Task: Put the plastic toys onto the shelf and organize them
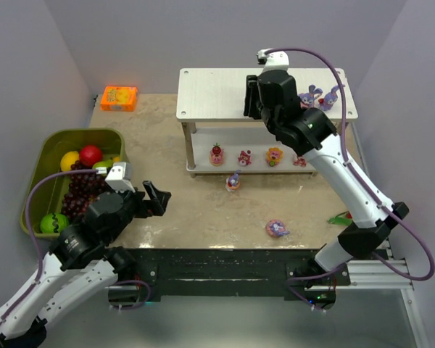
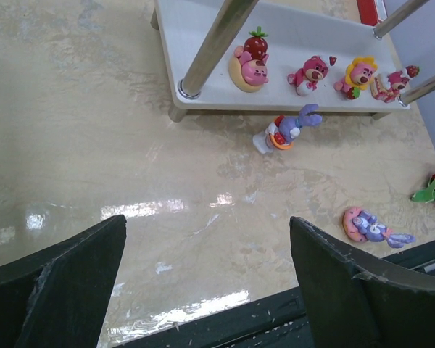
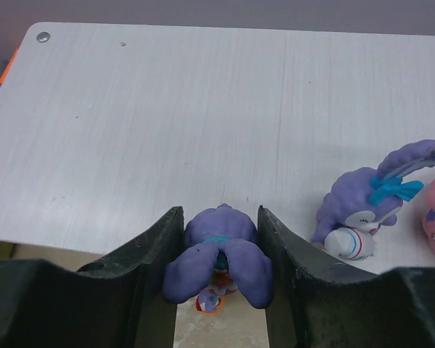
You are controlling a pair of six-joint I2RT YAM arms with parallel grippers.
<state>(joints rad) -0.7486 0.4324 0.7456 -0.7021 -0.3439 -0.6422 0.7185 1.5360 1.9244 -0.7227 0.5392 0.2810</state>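
Observation:
My right gripper [image 3: 219,243] is shut on a purple long-eared bunny [image 3: 219,250], held at the front edge of the shelf's pale top board [image 3: 167,109]. Another bunny [image 3: 362,206] stands on that board to its right; two bunnies [image 1: 309,96] [image 1: 331,96] show there from above. Several small red, pink and yellow figures [image 2: 250,65] [image 2: 308,74] [image 2: 357,76] stand in a row on the lower board [image 2: 203,43]. One bunny [image 2: 286,130] stands on the table before the shelf. A bunny on a pink donut [image 2: 370,226] lies nearer the front. My left gripper [image 2: 206,225] hangs open over bare table, holding nothing.
An olive-green bin [image 1: 40,163] with grapes, apple and lemon sits at the left, close beside my left arm. An orange box [image 1: 119,98] lies at the back left. A red and green dragon fruit [image 1: 341,217] rests by my right arm's base. Metal shelf legs [image 2: 214,43] rise at the corners.

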